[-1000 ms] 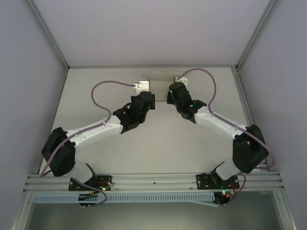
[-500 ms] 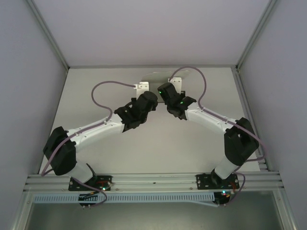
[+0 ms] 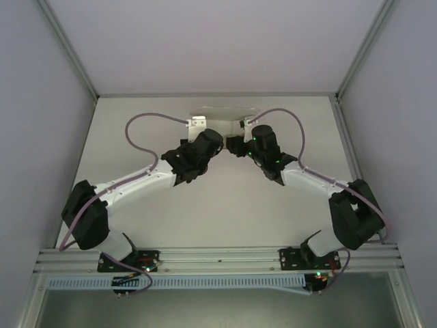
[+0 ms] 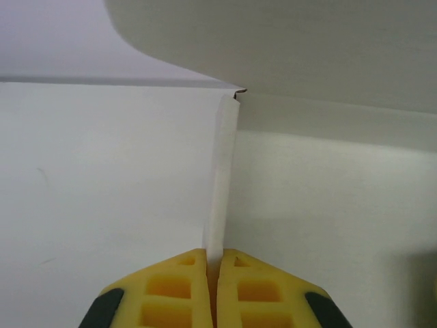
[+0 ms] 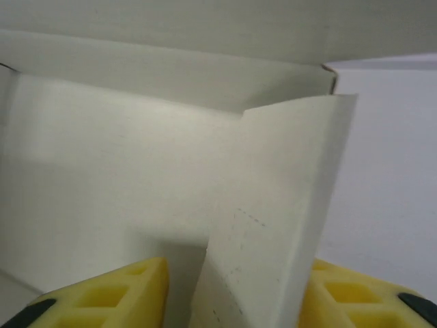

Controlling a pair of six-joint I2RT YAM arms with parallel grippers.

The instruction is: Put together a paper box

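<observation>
The paper box is thin white card near the back of the table, partly folded, with both grippers at its near side. In the left wrist view my left gripper is shut on an upright flap seen edge-on, which rises to a corner under a larger panel. In the right wrist view my right gripper is open. A tilted flap stands between its yellow fingers, close to the right one, with a gap on the left. Behind it are the box's inner walls. From above, the left gripper and right gripper nearly meet.
The grey table is bounded by metal frame posts at the left and right and a back wall. Purple cables loop above both wrists. The arm bases are bolted to the rail at the near edge.
The right arm first swung its wrist left, then turned, with its elbow moving back out to the right. The left gripper edged slightly to the left and kept its hold.
</observation>
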